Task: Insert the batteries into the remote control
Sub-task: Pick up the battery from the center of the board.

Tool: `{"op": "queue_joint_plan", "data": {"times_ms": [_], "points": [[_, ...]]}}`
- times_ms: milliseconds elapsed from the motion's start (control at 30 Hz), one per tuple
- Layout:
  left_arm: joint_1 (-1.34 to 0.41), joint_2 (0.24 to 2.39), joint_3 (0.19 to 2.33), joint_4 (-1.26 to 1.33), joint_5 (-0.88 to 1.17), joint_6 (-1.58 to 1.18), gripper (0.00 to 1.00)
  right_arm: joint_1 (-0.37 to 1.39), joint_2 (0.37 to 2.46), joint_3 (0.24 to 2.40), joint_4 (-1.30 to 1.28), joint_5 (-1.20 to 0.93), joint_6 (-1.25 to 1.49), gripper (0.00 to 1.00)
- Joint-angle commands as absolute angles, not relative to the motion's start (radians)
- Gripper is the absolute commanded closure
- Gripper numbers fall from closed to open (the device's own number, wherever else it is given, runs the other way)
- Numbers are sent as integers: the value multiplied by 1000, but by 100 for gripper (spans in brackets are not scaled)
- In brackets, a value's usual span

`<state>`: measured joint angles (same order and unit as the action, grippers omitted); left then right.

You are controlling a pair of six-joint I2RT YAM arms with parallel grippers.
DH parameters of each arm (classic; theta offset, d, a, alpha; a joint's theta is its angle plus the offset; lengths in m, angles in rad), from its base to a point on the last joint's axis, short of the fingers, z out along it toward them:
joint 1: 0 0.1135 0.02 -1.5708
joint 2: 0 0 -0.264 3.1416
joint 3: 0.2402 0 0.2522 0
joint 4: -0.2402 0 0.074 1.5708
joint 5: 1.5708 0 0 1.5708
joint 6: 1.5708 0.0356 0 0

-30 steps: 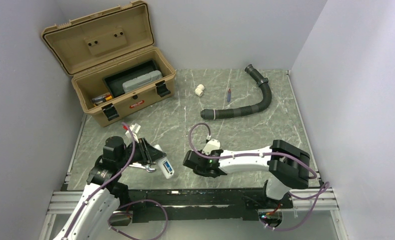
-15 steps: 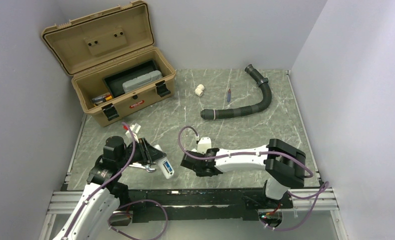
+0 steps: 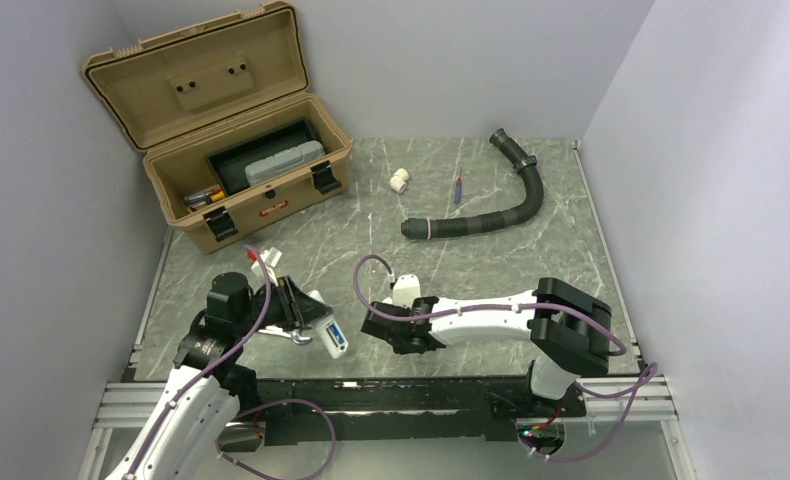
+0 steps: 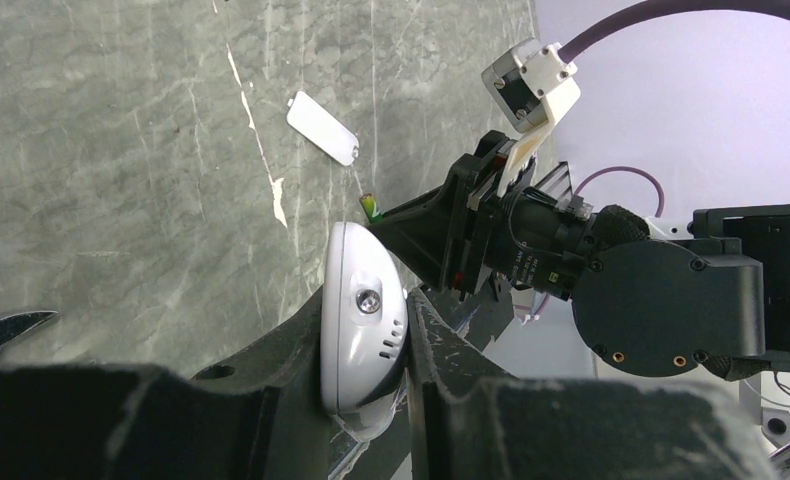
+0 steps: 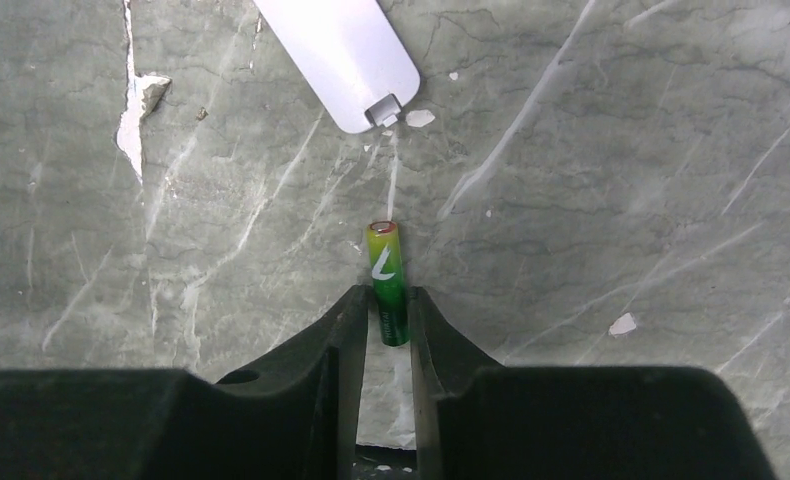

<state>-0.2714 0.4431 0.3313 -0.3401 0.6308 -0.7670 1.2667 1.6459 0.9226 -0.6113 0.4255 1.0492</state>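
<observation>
Grey-green marbled table (image 3: 471,270), plain walls around. At near left, left gripper (image 4: 366,350) has jaws clamped on white remote control (image 4: 363,300). Just right of it, right gripper (image 5: 389,305) low over table; jaws narrow, flanking green battery (image 5: 386,270), real grip or not, cannot tell. White cover piece (image 5: 341,55) lies just beyond battery.
</observation>
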Motion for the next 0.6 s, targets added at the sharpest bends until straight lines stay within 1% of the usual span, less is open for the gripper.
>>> {"op": "queue_joint_plan", "data": {"times_ms": [0, 133, 433, 567], "points": [[-267, 446, 366, -320, 640, -755, 100, 1280, 1667, 895, -651, 381, 1032, 76], [-267, 444, 357, -308, 643, -764, 100, 1286, 1655, 881, -647, 368, 1043, 73], [-267, 444, 362, -315, 643, -762, 100, 1292, 1636, 857, -637, 354, 1060, 73], [-267, 442, 358, -309, 644, -768, 100, 1294, 1637, 856, -639, 358, 1059, 77]]}}
